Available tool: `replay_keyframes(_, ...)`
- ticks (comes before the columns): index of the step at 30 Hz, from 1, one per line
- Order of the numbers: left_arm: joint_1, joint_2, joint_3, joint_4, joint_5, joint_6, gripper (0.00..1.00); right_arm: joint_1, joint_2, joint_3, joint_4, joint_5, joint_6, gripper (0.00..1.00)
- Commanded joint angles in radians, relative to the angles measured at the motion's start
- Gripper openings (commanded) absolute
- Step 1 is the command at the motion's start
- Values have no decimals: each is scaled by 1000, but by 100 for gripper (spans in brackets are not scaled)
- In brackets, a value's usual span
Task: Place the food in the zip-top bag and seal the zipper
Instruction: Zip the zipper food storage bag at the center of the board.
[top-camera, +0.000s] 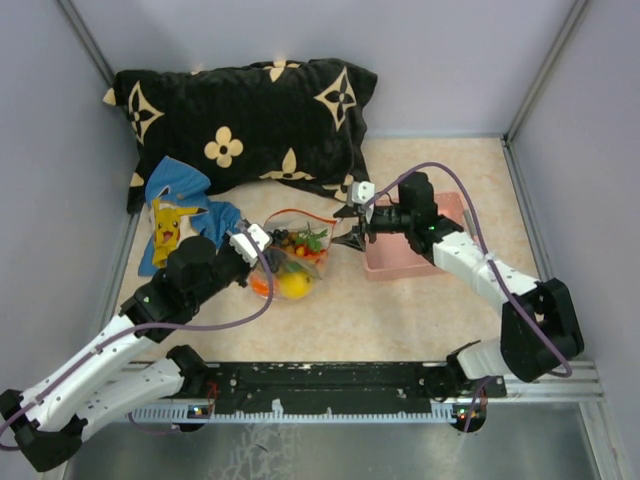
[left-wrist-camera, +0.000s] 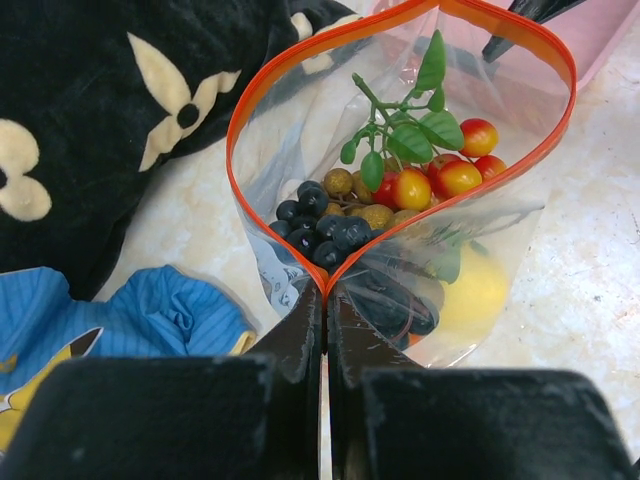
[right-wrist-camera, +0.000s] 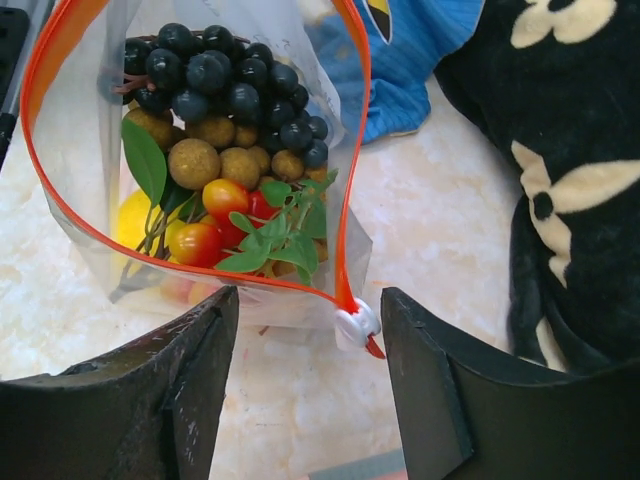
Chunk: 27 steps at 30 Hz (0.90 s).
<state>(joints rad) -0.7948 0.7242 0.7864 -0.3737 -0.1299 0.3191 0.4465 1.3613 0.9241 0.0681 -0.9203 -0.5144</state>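
Observation:
The clear zip-top bag (top-camera: 290, 262) lies mid-table with its mouth wide open. Inside is the food (left-wrist-camera: 400, 185): dark berries, tan balls, red-yellow fruits, green leaves and a yellow lemon (top-camera: 294, 286). The orange-red zipper (left-wrist-camera: 240, 120) rims the mouth. My left gripper (left-wrist-camera: 326, 290) is shut on the zipper's near end. My right gripper (right-wrist-camera: 310, 310) is open at the far end of the mouth. The white slider (right-wrist-camera: 356, 324) sits between its fingers, closer to the right finger (right-wrist-camera: 430, 370), apart from both.
A pink basket (top-camera: 415, 245) lies under my right arm. A black pillow with cream flowers (top-camera: 240, 125) is at the back. A blue cartoon-print cloth (top-camera: 180, 215) lies left of the bag. Grey walls enclose the table.

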Motion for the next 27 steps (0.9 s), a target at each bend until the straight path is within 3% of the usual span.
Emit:
replay_keyframes(1, 2, -13, -4, 80, 26, 36, 0, -4, 35, -9, 113, -89, -44, 57)
replay_keyframes(5, 2, -17, -14, 93, 10, 47, 0, -5, 73, 9, 93, -110, -60, 51)
replay_keyframes(9, 2, -23, -29, 101, 0, 55, 0, -5, 93, 23, 52, -131, -93, 34)
replay_keyframes(13, 2, -32, -40, 90, -29, 78, 0, -5, 79, 35, 2, -130, -109, 26)
replay_keyframes(18, 5, -40, -57, 90, -69, 96, 0, -15, 24, 36, -64, -108, -130, 0)
replay_keyframes(27, 47, -53, -94, 117, -122, 83, 0, -18, -102, 1, -74, -80, -68, 0)
